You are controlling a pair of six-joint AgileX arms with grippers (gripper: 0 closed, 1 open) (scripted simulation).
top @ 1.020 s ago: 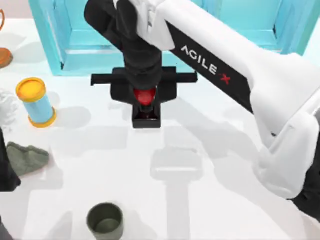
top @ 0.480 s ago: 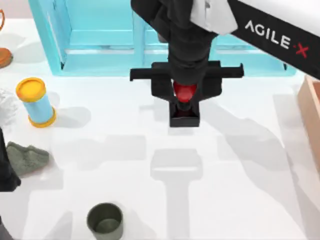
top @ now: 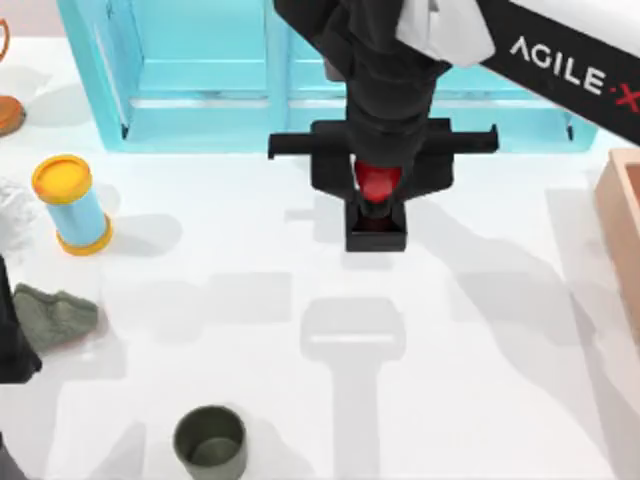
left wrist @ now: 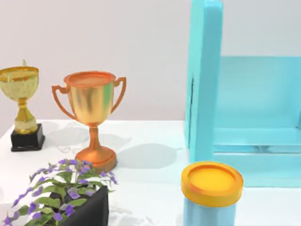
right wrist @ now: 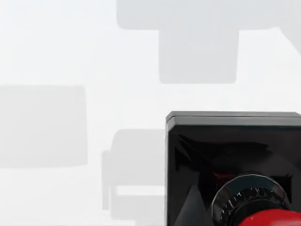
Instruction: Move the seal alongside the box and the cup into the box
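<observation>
- Far to the left of our right tool, a blue cylinder with yellow ends (top: 72, 204) stands on the white desk (top: 200, 300), with a grey-green cloth lump (top: 52, 315) nearer the desk's front edge; our left arm sits parked at the desk's left edge.
- The left wrist view takes in a copper trophy (left wrist: 91, 117), a gold trophy (left wrist: 21, 106) and a purple-flowered plant (left wrist: 66, 188) beside the turquoise shelf unit (left wrist: 207, 84).
- Below and to the left of the right tool, the cup (top: 210, 441) stands upright near the front edge, well apart from everything else.
- Our right tool (top: 378, 185) hangs just in front of the shelf unit, its fingers clamped on the red knob of the seal (top: 376, 215); the black base points down, with its shadow cast on the desk beneath.
- The right wrist view looks down past the seal's black block and red knob to the bare desk.
- To the right of the tool, the box (top: 622, 215) shows its tan wall at the desk's right edge, well apart from the seal.
</observation>
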